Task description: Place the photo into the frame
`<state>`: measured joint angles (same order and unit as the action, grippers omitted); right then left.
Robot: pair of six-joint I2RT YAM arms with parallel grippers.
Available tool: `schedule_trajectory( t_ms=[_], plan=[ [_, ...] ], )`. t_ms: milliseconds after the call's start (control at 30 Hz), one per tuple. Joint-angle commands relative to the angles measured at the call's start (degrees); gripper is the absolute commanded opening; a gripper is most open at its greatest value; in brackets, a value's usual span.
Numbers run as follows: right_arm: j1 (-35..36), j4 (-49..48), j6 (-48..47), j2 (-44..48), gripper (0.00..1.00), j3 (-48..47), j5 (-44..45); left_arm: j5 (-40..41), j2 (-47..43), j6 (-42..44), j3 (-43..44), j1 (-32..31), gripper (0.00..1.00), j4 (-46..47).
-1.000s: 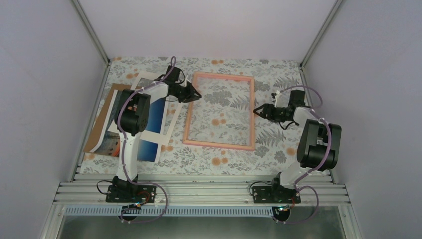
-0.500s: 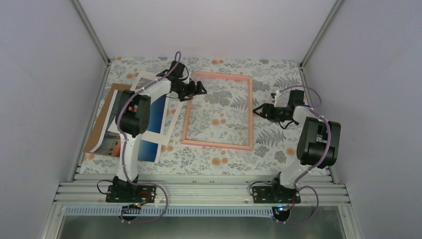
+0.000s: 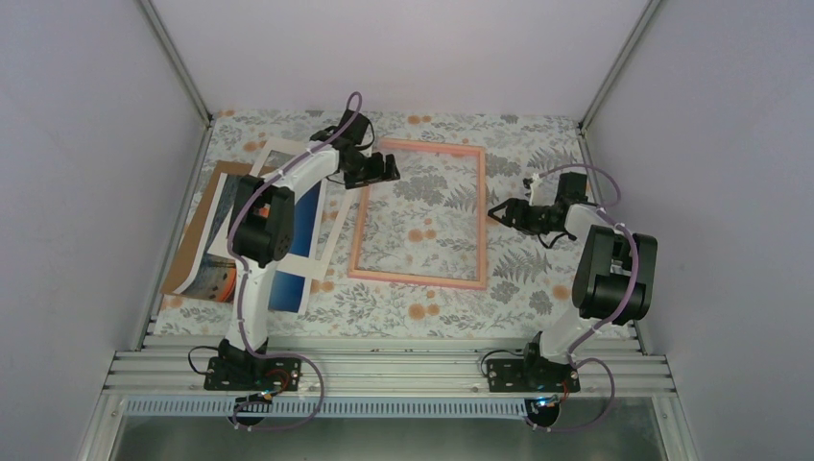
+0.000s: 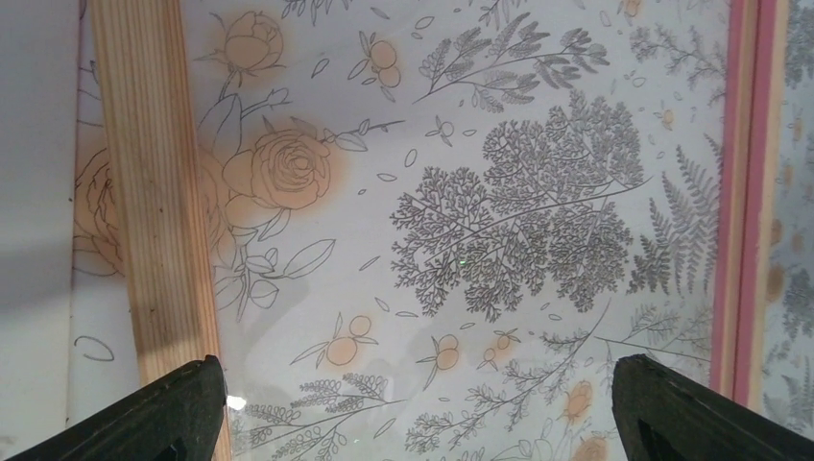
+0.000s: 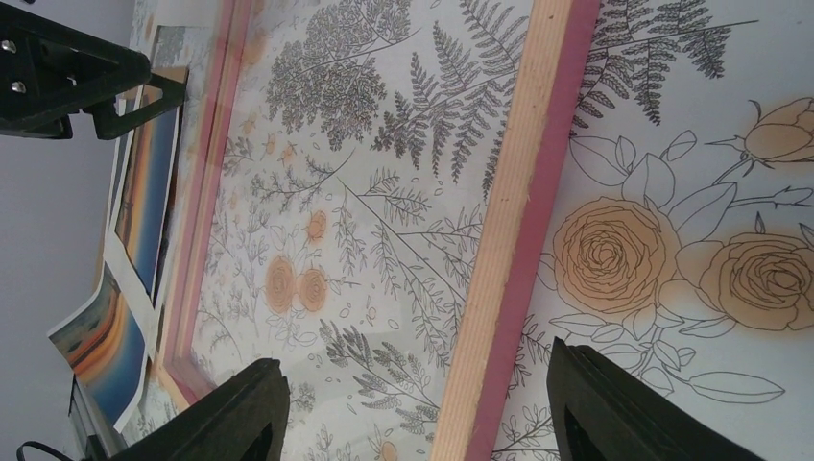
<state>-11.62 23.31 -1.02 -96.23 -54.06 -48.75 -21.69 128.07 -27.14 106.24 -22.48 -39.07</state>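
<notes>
The thin pink frame (image 3: 356, 227) lies flat on the floral table, mid-scene, and only a clear pane is inside it. My left gripper (image 3: 389, 170) hovers open over its far-left corner. In the left wrist view the fingertips (image 4: 187, 408) are wide apart, the frame's bare-wood rail (image 4: 152, 192) is by the left one, and nothing is between them. My right gripper (image 3: 498, 211) is open, straddling the frame's right rail (image 5: 523, 221) with a gap on each side. The photo (image 3: 304, 217), blue sky and orange sunset, lies left of the frame, partly hidden by my left arm.
A white mat border (image 3: 333, 229) lies over the photo, with a brown backing board (image 3: 195, 230) beneath at the far left. Grey walls enclose the table on three sides. The left gripper (image 5: 72, 72) also shows in the right wrist view.
My left gripper has opened wide, let go of the frame's left rail and turned. The frame slid slightly left. My right gripper's jaws have spread a little.
</notes>
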Motion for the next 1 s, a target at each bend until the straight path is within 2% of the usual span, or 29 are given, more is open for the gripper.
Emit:
schedule_trajectory(
  t_ms=[0,300,467,667,967],
  plan=[
    [0.77,-1.5,-0.24,0.43,0.67,-1.29,0.59,4.44,-3.32,1.49,1.92,-0.76,1.0,-3.4],
    [2.04,-1.8,-0.97,2.44,0.68,-1.78,0.26,14.32,-5.76,11.01,3.74,-0.88,1.0,-3.0],
    [3.6,-2.35,-0.92,3.29,0.68,-2.01,0.41,21.19,-3.05,16.27,5.16,-0.33,1.0,-2.1],
    [6.54,-2.74,-1.13,4.26,0.68,-2.11,0.98,22.25,0.49,20.94,5.88,0.04,0.98,-2.84],
    [8.28,-3.19,-1.47,5.08,0.68,-0.28,2.46,22.58,-0.63,25.06,-2.92,-0.58,0.9,-1.34]
  ],
)
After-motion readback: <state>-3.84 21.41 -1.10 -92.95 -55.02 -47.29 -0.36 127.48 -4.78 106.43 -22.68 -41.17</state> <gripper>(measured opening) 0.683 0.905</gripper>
